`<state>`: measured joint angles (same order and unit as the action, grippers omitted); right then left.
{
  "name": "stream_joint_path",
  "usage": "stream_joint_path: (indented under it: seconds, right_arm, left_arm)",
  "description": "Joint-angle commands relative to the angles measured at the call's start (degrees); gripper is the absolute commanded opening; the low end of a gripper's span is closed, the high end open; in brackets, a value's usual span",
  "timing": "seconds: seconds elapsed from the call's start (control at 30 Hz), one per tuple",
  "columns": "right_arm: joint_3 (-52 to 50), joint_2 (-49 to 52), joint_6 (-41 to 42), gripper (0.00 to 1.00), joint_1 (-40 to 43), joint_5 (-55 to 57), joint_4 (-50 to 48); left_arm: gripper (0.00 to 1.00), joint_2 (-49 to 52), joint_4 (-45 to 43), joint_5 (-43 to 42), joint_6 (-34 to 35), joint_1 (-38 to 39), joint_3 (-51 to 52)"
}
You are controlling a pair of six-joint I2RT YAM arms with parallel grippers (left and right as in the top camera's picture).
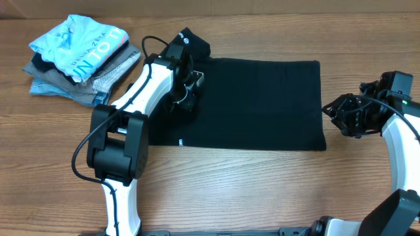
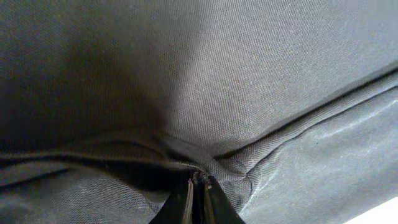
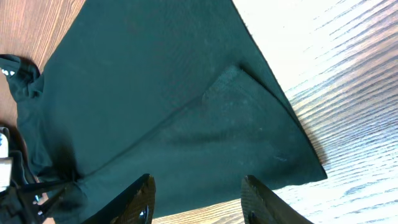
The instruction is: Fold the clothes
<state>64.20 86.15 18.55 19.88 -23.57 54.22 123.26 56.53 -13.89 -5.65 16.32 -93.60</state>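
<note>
The clothes (image 1: pixel 262 105), a black T-shirt, lie flat on the wooden table as a wide rectangle, with one sleeve sticking out at the far left corner. My left gripper (image 1: pixel 186 98) is down on the shirt's left part. In the left wrist view black fabric (image 2: pixel 249 74) fills the frame and puckers into the left gripper (image 2: pixel 199 182), which is shut on a pinch of it. My right gripper (image 1: pixel 330 111) hovers just off the shirt's right edge. It is open in the right wrist view (image 3: pixel 198 182), nothing between its fingers, the shirt (image 3: pixel 161 99) spread beyond them.
A pile of other garments sits at the far left of the table: a light-blue shirt with white lettering (image 1: pixel 82 42) on top of grey and denim-blue folded pieces (image 1: pixel 98 82). Bare wood (image 1: pixel 262 190) runs along the near side.
</note>
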Motion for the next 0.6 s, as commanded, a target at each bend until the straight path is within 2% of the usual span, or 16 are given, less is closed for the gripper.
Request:
stream_joint_path:
  seconds: [0.0,0.13,0.2,0.23,0.3,0.4,0.5,0.53,0.57]
  right_arm:
    - [-0.1,-0.1,-0.6,0.48,0.0,0.6,0.0]
    - [-0.1,-0.1,-0.6,0.49,0.0,1.4,-0.1]
    - [-0.1,-0.1,-0.6,0.49,0.0,2.2,-0.1]
    - [-0.1,-0.1,-0.6,0.49,0.0,2.8,-0.1]
    - [-0.1,-0.1,-0.5,0.50,0.0,4.5,-0.1]
    - [-0.1,-0.1,0.3,0.50,0.0,6.6,0.7]
    - [-0.2,-0.1,3.7,0.50,0.0,11.3,3.0]
    - [-0.2,-0.1,4.3,0.50,0.1,12.8,4.2]
    - [-0.3,-0.1,4.3,0.51,0.1,13.2,5.0]
  left_arm:
    - [0.13,-0.4,0.2,0.5,2.5,0.2,-4.0]
    - [0.18,-0.4,-1.0,0.6,3.8,0.2,-5.5]
    - [0.53,-0.4,-2.3,0.6,4.7,0.2,-5.6]
    - [0.59,-0.4,-2.6,0.8,4.9,0.2,-5.5]
    - [0.65,-0.4,-2.8,1.4,5.0,0.2,-5.5]
    - [0.68,-0.4,-2.0,3.1,5.0,0.2,-5.6]
    - [0.59,-0.4,2.8,4.6,5.0,-0.1,-7.6]
    - [0.53,-0.5,6.8,5.4,5.0,-0.5,-9.7]
    - [0.53,-0.7,9.7,6.2,5.0,-0.8,-11.3]
